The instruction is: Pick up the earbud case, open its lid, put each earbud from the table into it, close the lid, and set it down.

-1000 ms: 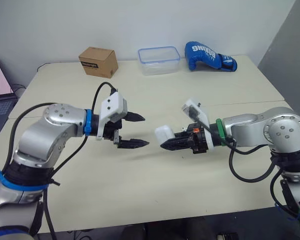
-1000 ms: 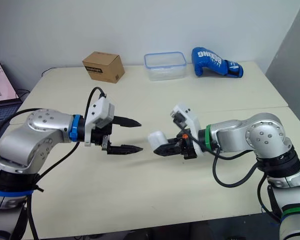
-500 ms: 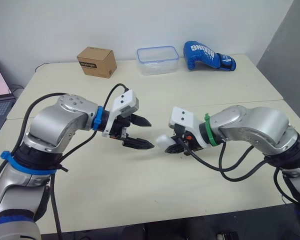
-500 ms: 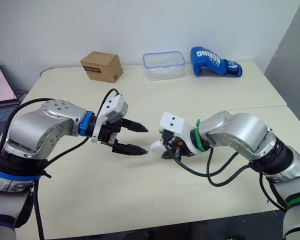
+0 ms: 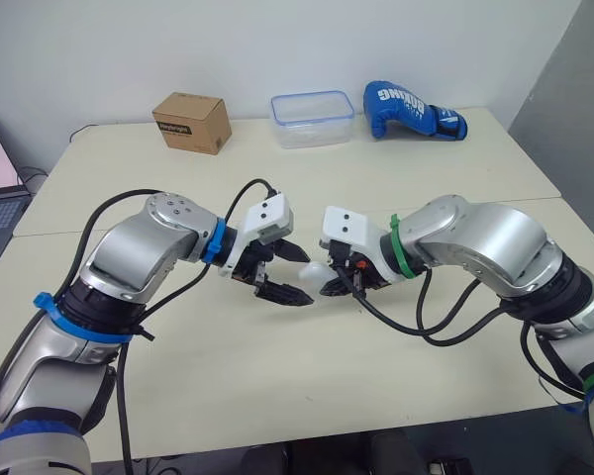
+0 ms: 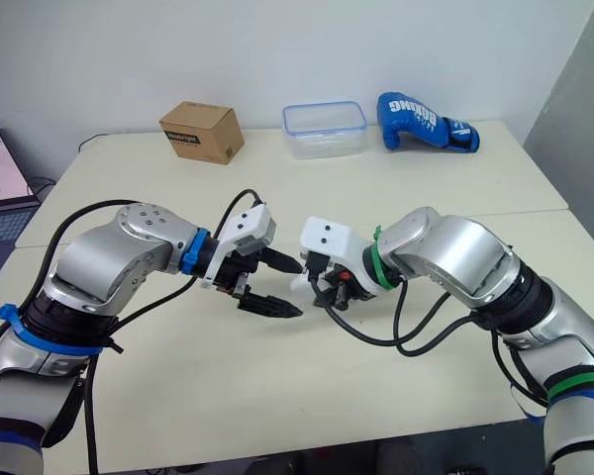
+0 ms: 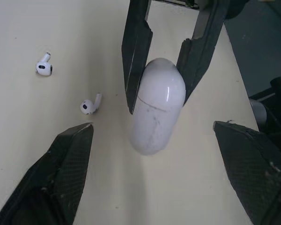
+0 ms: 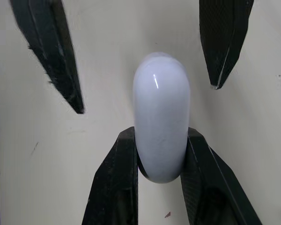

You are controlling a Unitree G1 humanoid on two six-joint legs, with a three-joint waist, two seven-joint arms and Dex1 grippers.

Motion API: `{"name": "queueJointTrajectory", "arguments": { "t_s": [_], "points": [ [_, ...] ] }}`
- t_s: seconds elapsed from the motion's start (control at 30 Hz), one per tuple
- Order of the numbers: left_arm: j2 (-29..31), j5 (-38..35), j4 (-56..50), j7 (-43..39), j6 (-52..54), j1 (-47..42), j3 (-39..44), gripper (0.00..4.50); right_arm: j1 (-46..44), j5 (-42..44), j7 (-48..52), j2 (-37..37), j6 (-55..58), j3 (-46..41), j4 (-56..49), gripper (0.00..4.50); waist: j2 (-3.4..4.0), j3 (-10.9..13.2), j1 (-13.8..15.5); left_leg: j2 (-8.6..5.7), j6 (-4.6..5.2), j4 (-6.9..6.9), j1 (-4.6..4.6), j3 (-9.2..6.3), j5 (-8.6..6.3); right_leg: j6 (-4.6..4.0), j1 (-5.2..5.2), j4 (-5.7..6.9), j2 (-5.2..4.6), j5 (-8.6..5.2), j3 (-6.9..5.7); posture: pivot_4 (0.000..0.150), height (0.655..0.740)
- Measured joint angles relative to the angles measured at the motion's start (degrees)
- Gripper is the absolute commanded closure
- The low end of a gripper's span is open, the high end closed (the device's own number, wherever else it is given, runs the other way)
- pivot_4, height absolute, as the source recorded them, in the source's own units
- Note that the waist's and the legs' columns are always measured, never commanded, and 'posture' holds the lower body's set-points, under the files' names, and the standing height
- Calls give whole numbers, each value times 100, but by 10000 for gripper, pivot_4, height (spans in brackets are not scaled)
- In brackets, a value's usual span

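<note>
Now that the left claw has closed in since a moment ago, its fingers spread wide on either side of the earbud case, the right claw clamps that case above the table, long axis pointing straight at the left claw.

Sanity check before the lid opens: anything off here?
Nothing stands out. The right end effector is shut on the earbud case, lid closed; the left end effector is open either side of its free end. Loose on the table lie one earbud and the other earbud.
</note>
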Motion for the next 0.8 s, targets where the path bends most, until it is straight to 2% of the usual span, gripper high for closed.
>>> {"name": "queueJointTrajectory", "arguments": {
  "t_s": [0.17,0.23,0.27,0.8],
  "points": [
    [-78,106,59,7,-18,0,-26,29187,-4,-168,95,88,51,0,13,37157,0,0,-1,0,0,1,0,0,0,0,-1,1,0,0,1,1500,7307],
    [-103,134,59,-1,-18,0,-31,35322,-7,-238,138,96,53,0,52,37157,0,0,-1,0,0,1,0,0,0,0,0,1,-1,0,1,1500,7307],
    [-103,152,52,-36,-28,0,-54,36920,-8,-251,172,90,63,0,71,37157,0,0,-1,-1,0,2,0,0,0,0,0,1,-1,0,1,1500,7307],
    [-213,302,56,-95,19,1,-63,36937,-15,-458,357,235,273,-16,109,37157,0,0,-3,-1,0,2,0,0,0,0,-1,2,-1,0,1,1500,7307]
  ]
}}
